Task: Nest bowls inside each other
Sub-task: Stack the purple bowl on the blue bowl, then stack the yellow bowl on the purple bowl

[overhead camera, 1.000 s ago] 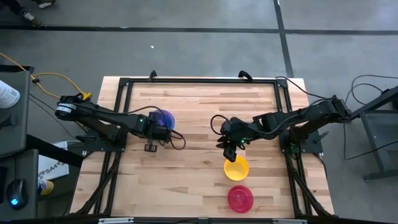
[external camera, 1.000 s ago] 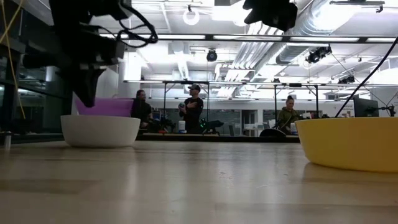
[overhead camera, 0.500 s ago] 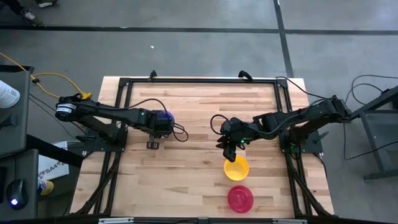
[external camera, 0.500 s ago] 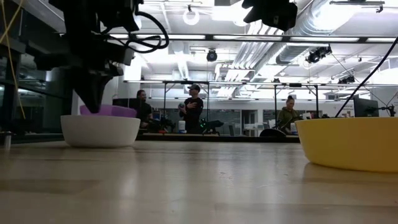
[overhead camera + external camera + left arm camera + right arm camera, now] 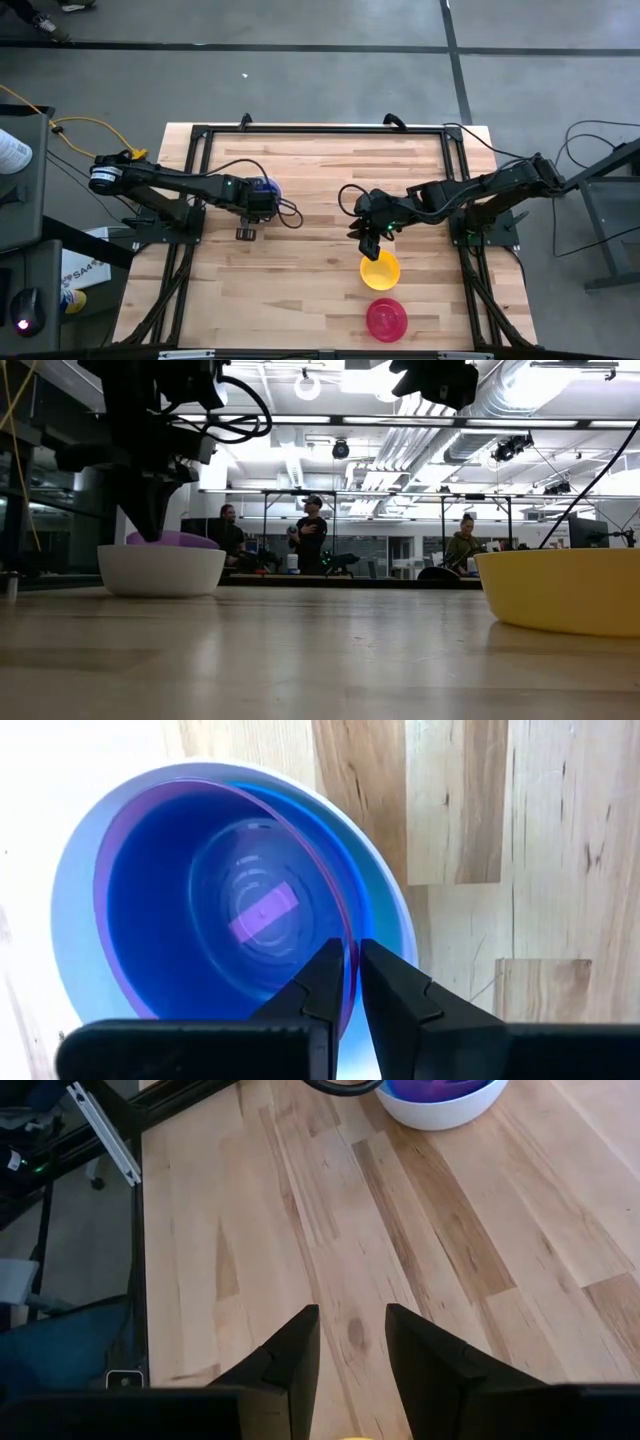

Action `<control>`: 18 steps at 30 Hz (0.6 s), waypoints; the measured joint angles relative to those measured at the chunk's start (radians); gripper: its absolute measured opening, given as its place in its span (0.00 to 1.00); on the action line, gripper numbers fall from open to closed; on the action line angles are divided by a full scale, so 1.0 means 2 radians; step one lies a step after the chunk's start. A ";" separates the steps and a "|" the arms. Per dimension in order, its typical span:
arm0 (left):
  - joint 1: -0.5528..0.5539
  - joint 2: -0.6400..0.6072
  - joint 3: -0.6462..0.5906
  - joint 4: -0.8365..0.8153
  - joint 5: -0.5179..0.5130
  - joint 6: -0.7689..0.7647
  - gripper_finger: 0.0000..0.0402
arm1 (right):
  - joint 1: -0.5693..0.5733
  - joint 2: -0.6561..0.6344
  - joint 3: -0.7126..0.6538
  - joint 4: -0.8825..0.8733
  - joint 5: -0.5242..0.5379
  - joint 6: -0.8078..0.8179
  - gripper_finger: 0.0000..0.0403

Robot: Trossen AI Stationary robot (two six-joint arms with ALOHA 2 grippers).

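Left claw (image 5: 352,982) sits over the stack of bowls at the bench's (image 5: 320,290) left-centre. Its two fingers straddle the rim of the purple bowl (image 5: 225,910); whether they pinch that rim or stand just free of it cannot be told. Purple bowl lies inside the white bowl (image 5: 161,569), its rim tilted and showing just above the white rim in the low view. Its inside looks blue from the wrist view, so a blue bowl may lie within; this cannot be settled.

Right claw (image 5: 350,1342) hangs above bare bench at mid-table, fingers parted, gripping nothing. Yellow bowl (image 5: 380,270) stands upright on the bench just beside this claw, toward the near edge. Pink bowl (image 5: 386,318) stands upright near the yellow one, closer still to the near edge, apart from it. Both are well apart from the white stack.

Three persons show in the room beyond the bench in the low view.
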 joint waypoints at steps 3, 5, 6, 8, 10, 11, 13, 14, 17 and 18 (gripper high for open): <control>0.000 0.000 0.000 -0.001 0.000 -0.007 0.09 | 0.000 0.000 0.000 0.000 0.000 0.000 0.27; 0.000 0.000 0.001 -0.004 0.000 -0.008 0.09 | 0.000 0.000 0.000 0.000 0.000 0.000 0.27; 0.000 0.000 0.005 -0.010 0.000 -0.008 0.09 | 0.000 0.000 0.000 0.000 0.000 0.000 0.27; 0.000 0.000 0.016 -0.014 0.001 -0.008 0.09 | 0.000 0.000 0.000 0.000 0.000 0.000 0.27; 0.000 0.000 0.026 -0.013 0.013 -0.008 0.09 | 0.000 0.000 0.000 0.000 0.000 0.000 0.27; 0.000 0.000 0.031 -0.013 0.023 -0.008 0.09 | 0.000 0.000 0.000 0.000 0.000 0.000 0.27; 0.000 0.000 0.039 -0.009 0.040 -0.003 0.09 | 0.000 0.000 0.000 0.000 0.000 0.000 0.27; 0.000 0.000 0.041 -0.009 0.041 0.000 0.09 | 0.000 0.000 0.000 0.000 0.000 0.000 0.27; 0.000 0.000 0.040 -0.013 0.042 0.002 0.09 | 0.000 0.000 0.000 0.000 -0.002 0.000 0.27; 0.000 0.000 0.040 -0.012 0.042 0.002 0.09 | 0.000 0.000 0.000 0.000 -0.007 0.000 0.27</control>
